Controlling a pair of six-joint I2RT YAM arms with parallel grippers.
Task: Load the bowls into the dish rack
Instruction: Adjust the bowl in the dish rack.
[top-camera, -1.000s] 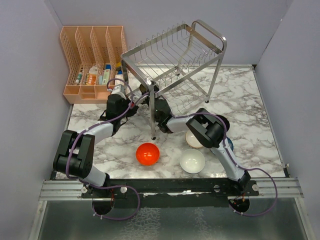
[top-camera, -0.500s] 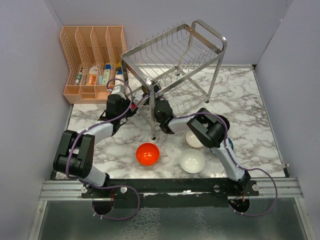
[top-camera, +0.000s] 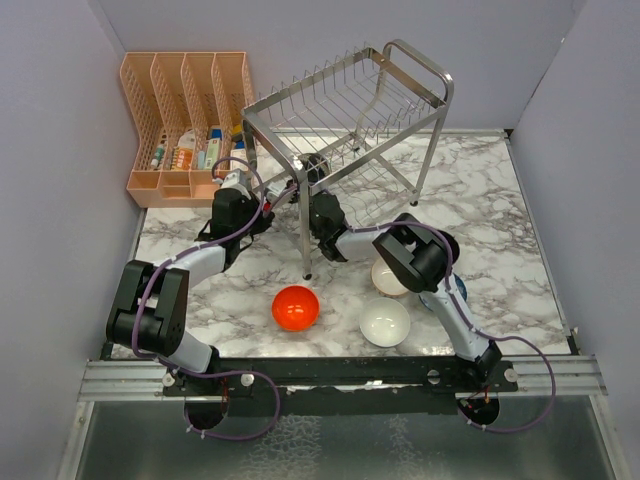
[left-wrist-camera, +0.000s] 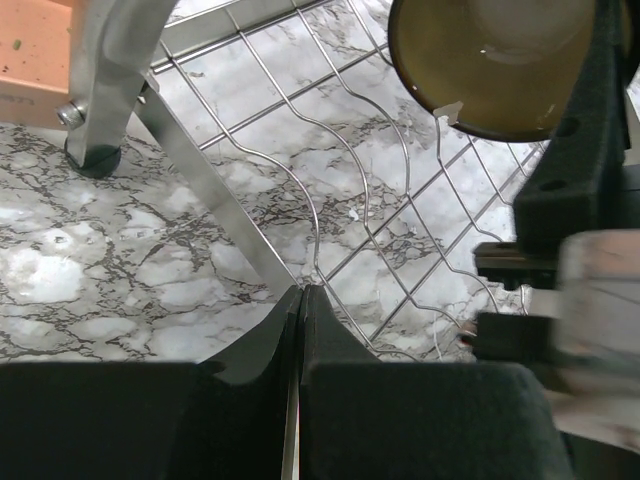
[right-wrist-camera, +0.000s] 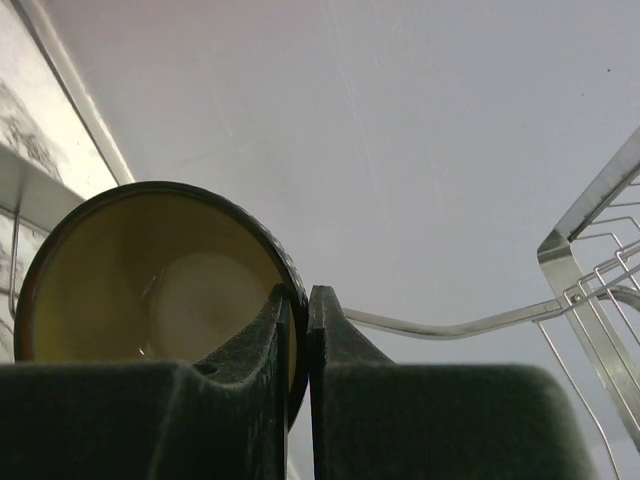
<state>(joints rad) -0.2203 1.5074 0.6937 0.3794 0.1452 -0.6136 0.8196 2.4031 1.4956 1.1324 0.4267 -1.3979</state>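
Note:
My right gripper (right-wrist-camera: 298, 295) is shut on the rim of the dark brown bowl (right-wrist-camera: 150, 280) with the olive-brown inside, one finger inside it and one outside. It holds the bowl (left-wrist-camera: 500, 60) tilted over the lower wire tier of the dish rack (top-camera: 350, 110), under the upper tier. My left gripper (left-wrist-camera: 300, 292) is shut and empty, low beside the rack's front leg (left-wrist-camera: 110, 80). On the table lie the red-orange bowl (top-camera: 296, 307) and the white bowl (top-camera: 385, 322). The right arm partly hides the beige bowl (top-camera: 386, 280) and the blue-patterned bowl (top-camera: 458, 291).
A peach slotted organiser (top-camera: 185, 110) with small bottles stands at the back left, close to the left arm. The rack's front leg (top-camera: 303, 235) stands between the two wrists. Grey walls close in the left, right and back sides.
My right gripper has carried the brown bowl a little farther back, deeper under the rack's upper tier. The left arm has barely moved.

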